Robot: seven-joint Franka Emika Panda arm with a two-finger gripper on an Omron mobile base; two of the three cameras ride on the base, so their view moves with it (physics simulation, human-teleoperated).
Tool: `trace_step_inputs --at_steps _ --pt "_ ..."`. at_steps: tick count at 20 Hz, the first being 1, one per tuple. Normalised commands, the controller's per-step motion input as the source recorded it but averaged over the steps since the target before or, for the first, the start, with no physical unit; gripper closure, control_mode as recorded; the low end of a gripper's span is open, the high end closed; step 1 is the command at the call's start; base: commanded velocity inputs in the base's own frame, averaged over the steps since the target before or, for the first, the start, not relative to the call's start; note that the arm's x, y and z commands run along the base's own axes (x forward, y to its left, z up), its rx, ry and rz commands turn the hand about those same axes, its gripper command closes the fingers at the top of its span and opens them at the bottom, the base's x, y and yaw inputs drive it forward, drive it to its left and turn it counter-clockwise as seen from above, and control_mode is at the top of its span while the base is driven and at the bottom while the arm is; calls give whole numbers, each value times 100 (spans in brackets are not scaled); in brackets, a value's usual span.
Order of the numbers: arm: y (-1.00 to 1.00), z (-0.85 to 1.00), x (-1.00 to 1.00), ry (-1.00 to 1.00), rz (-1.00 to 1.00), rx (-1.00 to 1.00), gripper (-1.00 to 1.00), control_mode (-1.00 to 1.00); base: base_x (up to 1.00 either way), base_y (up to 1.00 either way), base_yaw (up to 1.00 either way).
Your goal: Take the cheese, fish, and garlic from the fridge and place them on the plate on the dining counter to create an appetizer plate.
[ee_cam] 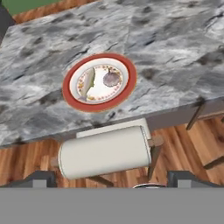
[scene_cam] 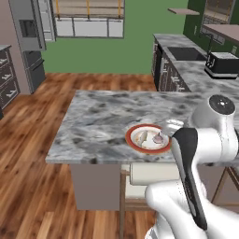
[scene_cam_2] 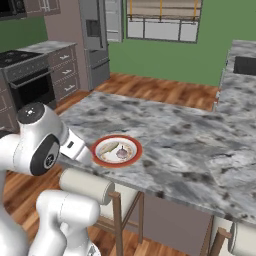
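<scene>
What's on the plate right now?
On the plate, the fish lies beside the garlic, apart from it. No cheese wedge is visible there. The plate's centre is otherwise bare patterned surface; nothing covers it.

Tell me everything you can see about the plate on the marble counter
The plate is round and white with a red-orange rim band and a speckled pattern on its inner face; it looks ceramic. It lies flat on the marble dining counter, close to the edge nearest the robot, above a cushioned stool. Two things lie on it: a slender yellowish fish and a pale garlic bulb, side by side and apart. Nothing else touches it.
</scene>
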Motion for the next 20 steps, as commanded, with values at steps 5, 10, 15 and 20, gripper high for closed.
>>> trace_step_inputs --at_steps 5,10,15,20 --pt "1 40 -40 -7 18 0 -100 -100 0 0 0" --pt "9 3 5 3 5 0 -100 100 12 2 0" --pt "0 0 0 0 0 0 -100 100 -49 45 0" --pt "0 0 0 0 0 0 -100 100 -55 97 -1"
